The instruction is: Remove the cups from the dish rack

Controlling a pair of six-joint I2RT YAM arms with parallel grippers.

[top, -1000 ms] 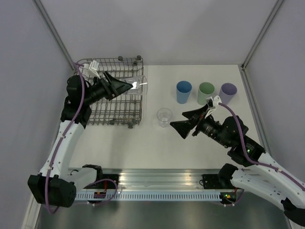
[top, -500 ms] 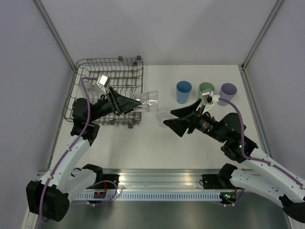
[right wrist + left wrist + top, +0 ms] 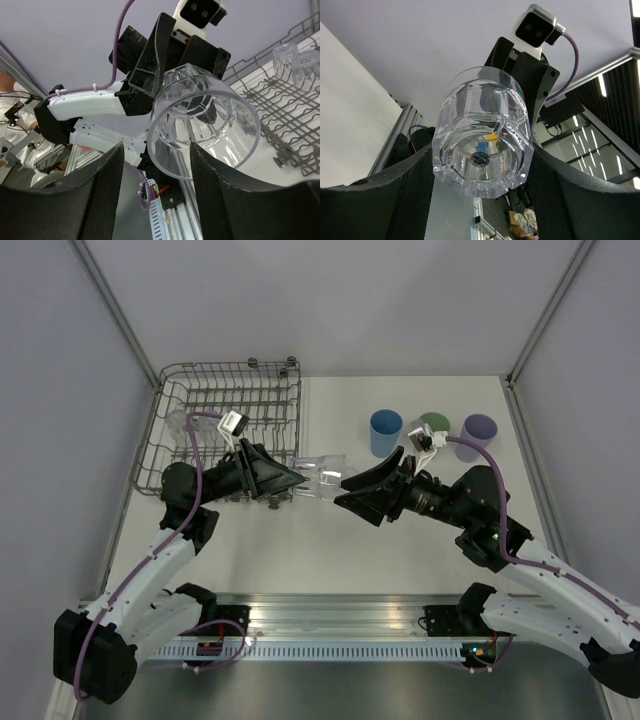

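Above the counter (image 3: 420, 540), beside the dish rack (image 3: 230, 367), my left tool (image 3: 300, 479) grips a clear cup (image 3: 322, 471); my right tool (image 3: 345, 490) stands parted at its mouth.

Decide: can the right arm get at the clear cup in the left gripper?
Likely yes: the clear cup pokes out of the left gripper, rim toward the right gripper, which stands open around it, nothing between.

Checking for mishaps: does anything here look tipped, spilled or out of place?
Only one thing: a clear cup lies on its side in mid-air, its base gripped by the left claw, the right claw straddling its rim. The blue cup, green cup and purple cup stand upright. Nothing spilled.
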